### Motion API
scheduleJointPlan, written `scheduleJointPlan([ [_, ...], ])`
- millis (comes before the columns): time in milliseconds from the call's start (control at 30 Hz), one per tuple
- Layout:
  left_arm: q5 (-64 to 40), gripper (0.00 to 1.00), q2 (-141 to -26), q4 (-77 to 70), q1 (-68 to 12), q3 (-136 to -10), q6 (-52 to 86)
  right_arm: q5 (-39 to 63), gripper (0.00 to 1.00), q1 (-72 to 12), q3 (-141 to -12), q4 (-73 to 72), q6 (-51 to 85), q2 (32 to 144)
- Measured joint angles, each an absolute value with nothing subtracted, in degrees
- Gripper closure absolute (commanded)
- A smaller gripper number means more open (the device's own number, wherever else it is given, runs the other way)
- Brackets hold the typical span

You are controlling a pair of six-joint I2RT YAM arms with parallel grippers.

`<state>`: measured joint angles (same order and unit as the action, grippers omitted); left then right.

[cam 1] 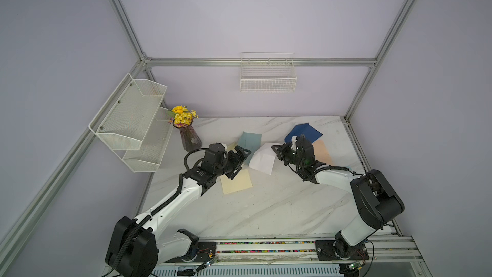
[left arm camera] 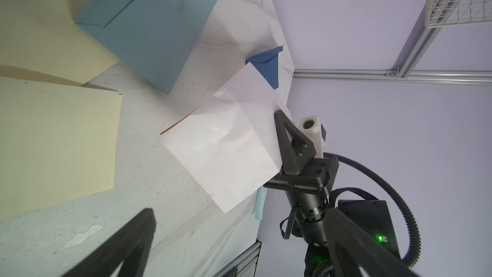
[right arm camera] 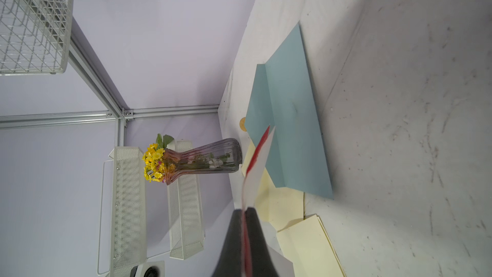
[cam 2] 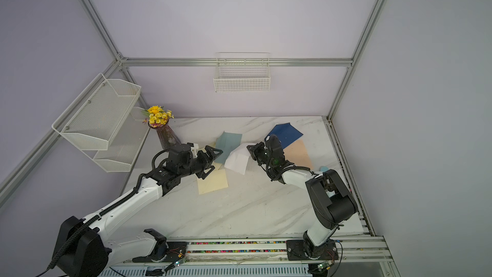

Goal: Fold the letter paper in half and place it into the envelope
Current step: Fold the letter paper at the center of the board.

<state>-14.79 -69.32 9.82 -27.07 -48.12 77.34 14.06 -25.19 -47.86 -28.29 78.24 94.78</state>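
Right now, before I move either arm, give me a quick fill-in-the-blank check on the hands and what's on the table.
1. The right hand is shut on the ____ paper.
2. On the left hand the jaws stand ____, gripping nothing.
3. The vase holds ____ flowers.

Missing words: white; open; yellow.

Right claw (cam 1: 275,150) pinches white paper (cam 1: 262,161) edge; left claw (cam 1: 241,163) spread wide, just beside paper.
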Motion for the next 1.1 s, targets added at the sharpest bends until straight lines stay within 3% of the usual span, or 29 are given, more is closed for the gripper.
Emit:
scheduleJointPlan([
  [200,-8.8,0.0,-72.2,8.9,-30.2,-50.0,81.0,10.7,1.0,-25.2,-47.9,-31.1,82.8,95.6],
  [567,-1.0,0.0,-79.5,-7.2,-34.5,-46.5,86.0,5.2,1.0,-25.5,-46.0,-38.5,91.8,95.6],
  [1100,2.2,0.0,-89.3,-26.7,-37.3,-43.9,91.6,3.5,1.0,-26.8,-45.2,-44.2,96.3,97.2],
])
